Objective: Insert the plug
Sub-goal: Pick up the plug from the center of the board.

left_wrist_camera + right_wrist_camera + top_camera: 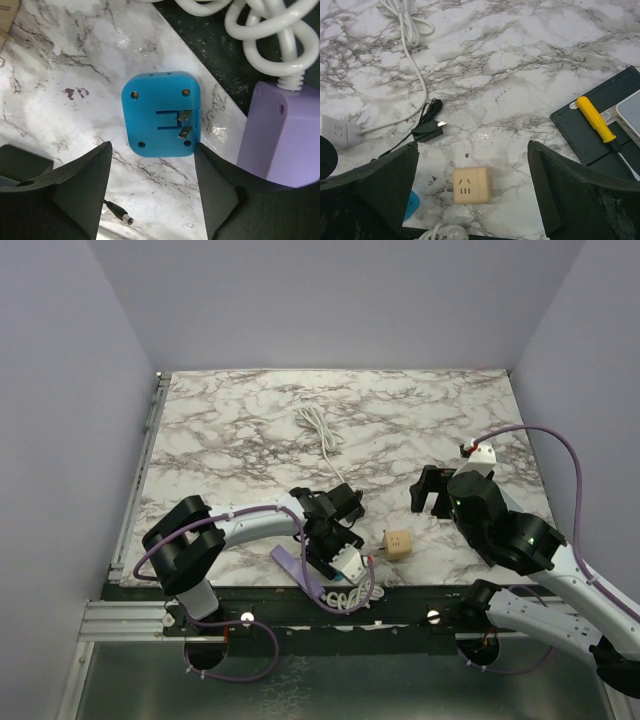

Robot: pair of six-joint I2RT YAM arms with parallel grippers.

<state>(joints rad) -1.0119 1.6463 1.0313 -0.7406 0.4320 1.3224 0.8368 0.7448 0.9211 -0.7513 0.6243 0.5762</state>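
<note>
A blue plug [161, 114] lies flat on the marble with its two prongs facing up. My left gripper [152, 175] is open just above it, and the plug's near edge sits between the fingertips [75, 180]. A purple power strip [280, 135] lies right beside it and also shows in the top view [298, 573]. A tan cube adapter [472, 185] with a socket face lies on the table [398, 543]. My right gripper [472, 200] is open and empty above it. The left gripper [335, 538] hides the blue plug in the top view.
A coiled white cable [270, 30] lies at the strip's end. A black barrel jack [120, 216] lies near my left finger. A black plug [427, 131], a white cable [320, 430], a white socket block [335, 132] and a yellow screwdriver [597, 120] on a dark tray [580, 140] lie around.
</note>
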